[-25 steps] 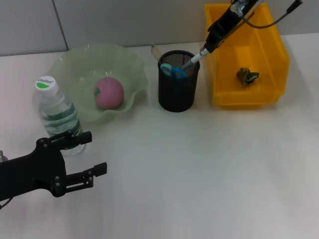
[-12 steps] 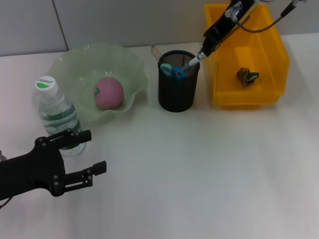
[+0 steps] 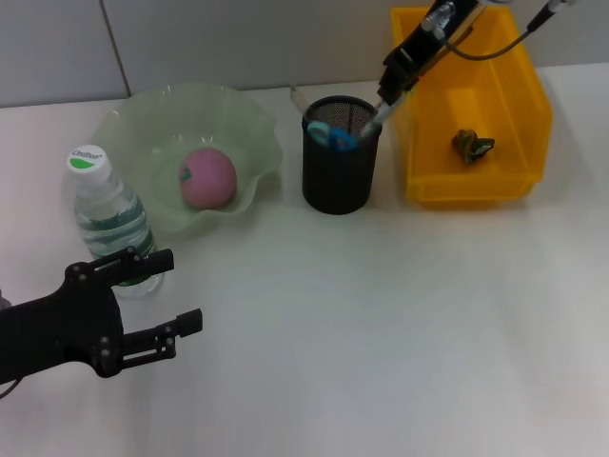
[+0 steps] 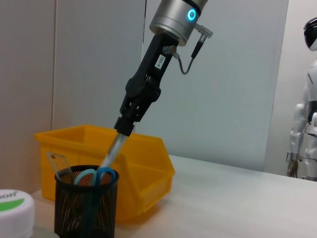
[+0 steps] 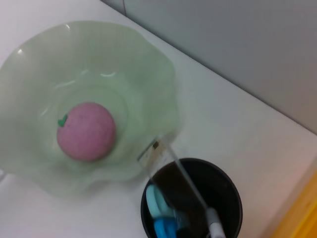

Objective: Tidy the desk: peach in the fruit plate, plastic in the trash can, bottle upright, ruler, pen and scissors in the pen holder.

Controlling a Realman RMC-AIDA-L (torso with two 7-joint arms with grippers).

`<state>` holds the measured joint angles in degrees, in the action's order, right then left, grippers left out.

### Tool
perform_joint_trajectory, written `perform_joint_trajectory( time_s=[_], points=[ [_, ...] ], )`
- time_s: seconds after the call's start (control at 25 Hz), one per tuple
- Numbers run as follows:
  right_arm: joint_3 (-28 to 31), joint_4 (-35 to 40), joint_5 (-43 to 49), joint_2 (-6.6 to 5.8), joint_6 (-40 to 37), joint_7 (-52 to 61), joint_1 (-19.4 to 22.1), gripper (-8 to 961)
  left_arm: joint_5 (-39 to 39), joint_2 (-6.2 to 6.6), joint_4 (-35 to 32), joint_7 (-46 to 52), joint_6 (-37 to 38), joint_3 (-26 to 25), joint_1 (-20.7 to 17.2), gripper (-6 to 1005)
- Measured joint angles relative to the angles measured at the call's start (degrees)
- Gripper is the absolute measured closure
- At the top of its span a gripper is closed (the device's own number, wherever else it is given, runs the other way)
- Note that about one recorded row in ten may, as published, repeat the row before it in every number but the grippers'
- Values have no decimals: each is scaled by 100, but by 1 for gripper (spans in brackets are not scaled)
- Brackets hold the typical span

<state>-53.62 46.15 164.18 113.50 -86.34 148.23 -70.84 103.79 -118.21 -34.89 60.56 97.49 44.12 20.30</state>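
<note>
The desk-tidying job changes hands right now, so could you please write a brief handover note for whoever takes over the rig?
Right pincer: shut on the pen, whose tip is already inside the pen holder; not released.
Left pincer: open, idle near the bottle.
Done: peach in the fruit plate, plastic in the trash can, bottle upright, scissors and ruler in the holder.
Left: release the pen and withdraw.

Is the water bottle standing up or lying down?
Standing up. The water bottle is upright on the table, its white cap on top, beside the green fruit plate.
</note>
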Motion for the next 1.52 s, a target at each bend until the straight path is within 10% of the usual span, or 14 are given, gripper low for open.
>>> perform_joint_trajectory(
  time_s=[0.44, 0.84, 1.2, 1.52],
  points=[
    [-8, 10, -27, 108, 305, 100, 13, 601, -18, 11, -6, -23, 55, 0, 0, 193],
    [-45, 1392, -502, 549, 581, -22, 938, 278, -16, 6, -9, -12, 108, 2, 7, 193],
    [-507, 2473, -4536, 550, 974, -1915, 3198, 235, -10, -2, 75, 32, 167, 6, 11, 193],
    [-438, 990, -7131, 551, -17, -4888, 4482, 211, -7, -8, 285, 78, 180, 2, 59, 193]
  ],
)
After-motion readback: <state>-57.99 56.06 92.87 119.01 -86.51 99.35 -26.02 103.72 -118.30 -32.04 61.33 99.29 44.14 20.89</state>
